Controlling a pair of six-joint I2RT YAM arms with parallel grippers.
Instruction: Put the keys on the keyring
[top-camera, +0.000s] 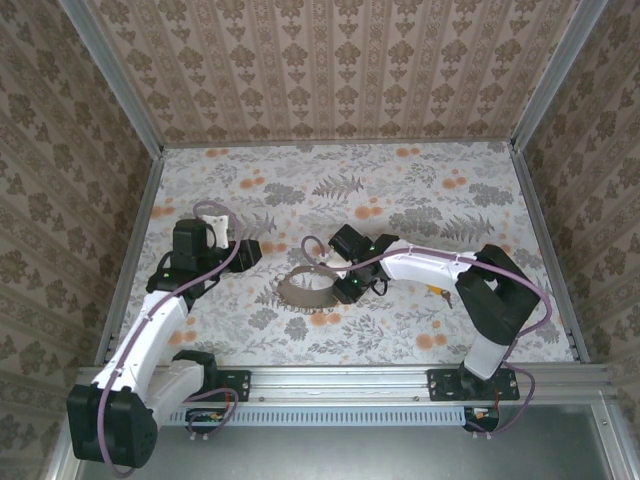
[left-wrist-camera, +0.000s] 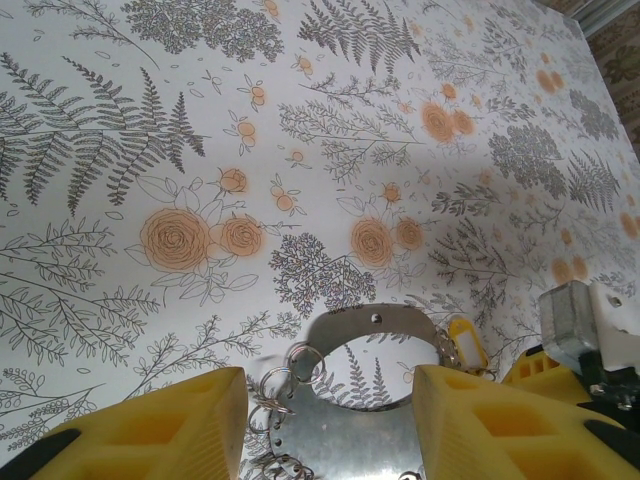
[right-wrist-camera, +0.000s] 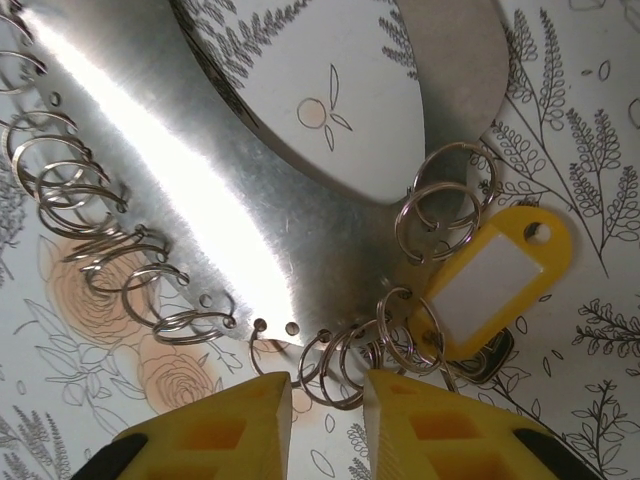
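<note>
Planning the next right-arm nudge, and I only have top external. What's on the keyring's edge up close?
Observer: In the right wrist view, small split rings line the keyring edge, and a yellow tag hangs from some of them.
Operator: Right jaws?
Observer: The right gripper has its jaws slightly apart, with nothing between them. Its tips are just short of that ring cluster.
Operator: Left side?
Observer: In the left wrist view, the keyring band lies on the table beyond the left gripper fingers. They don't pinch it.

Keyring (right-wrist-camera: 230, 200) cropped at top edge; dark piece (right-wrist-camera: 490, 357) half under tag (right-wrist-camera: 495, 275)
</note>
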